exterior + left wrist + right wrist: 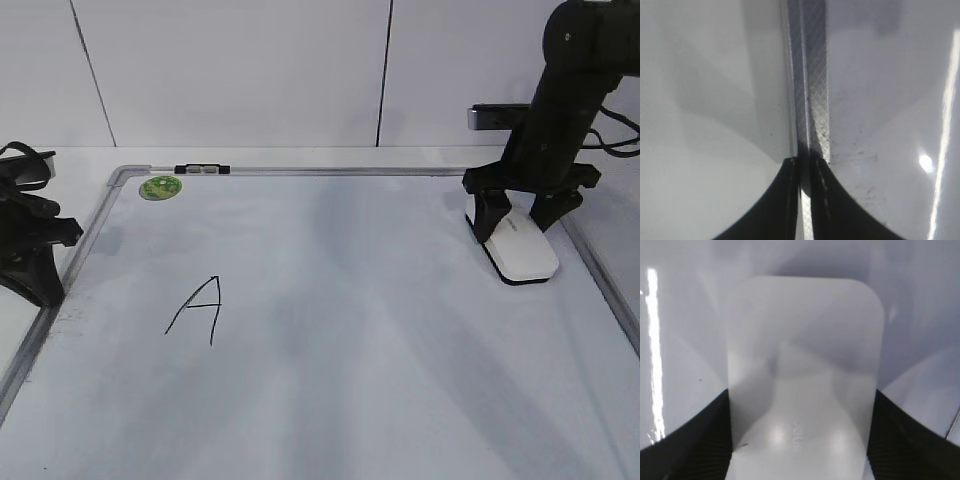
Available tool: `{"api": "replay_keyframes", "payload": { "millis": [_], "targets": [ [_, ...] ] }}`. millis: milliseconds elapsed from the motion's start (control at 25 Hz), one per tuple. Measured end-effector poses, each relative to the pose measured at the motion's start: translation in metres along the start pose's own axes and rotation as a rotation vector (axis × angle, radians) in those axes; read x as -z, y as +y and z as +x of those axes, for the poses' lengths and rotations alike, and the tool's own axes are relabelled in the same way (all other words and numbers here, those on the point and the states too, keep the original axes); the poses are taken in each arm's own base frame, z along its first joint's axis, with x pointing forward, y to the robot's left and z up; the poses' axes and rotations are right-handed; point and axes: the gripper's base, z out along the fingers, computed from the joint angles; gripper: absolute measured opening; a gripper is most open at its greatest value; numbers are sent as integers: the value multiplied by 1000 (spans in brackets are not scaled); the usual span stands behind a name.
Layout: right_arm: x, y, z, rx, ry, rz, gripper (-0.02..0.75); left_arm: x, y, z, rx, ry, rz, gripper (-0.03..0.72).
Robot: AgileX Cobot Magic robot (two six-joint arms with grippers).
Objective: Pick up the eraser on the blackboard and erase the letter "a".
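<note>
Near the blackboard (350, 300) right edge, right claw (520, 215) straddling eraser (522, 250), left claw (805, 200) closed at left frame.

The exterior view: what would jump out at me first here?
Probably the black right gripper straddling a white eraser near the right edge of the big whiteboard. Next, the hand-drawn capital letter at left of centre, and a small green sticker in the far left corner.

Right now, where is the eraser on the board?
In the exterior view the eraser lies at the right side of the blackboard, near its right frame, with the right gripper straddling its back end.
</note>
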Motion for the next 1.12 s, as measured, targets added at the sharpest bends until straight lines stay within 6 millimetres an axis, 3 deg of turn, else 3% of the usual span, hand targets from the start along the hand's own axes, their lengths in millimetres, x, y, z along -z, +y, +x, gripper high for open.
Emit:
{"api": "replay_keyframes", "payload": {
  "millis": [240, 560, 800, 920, 1120],
  "targets": [
    [0, 16, -1, 48, -1, -6, 570, 0, 0, 0, -1, 0, -1, 25],
    [-4, 101, 3, 242, 9, -16, 570, 0, 0, 0, -1, 0, -1, 25],
    [-2, 123, 10, 286, 9, -34, 570, 0, 0, 0, -1, 0, -1, 25],
    [12, 125, 13, 289, -17, -41, 570, 0, 0, 0, -1, -1, -2, 25],
    [58, 123, 22, 303, -118, -20, 570, 0, 0, 0, -1, -1, -2, 25]
  ]
}}
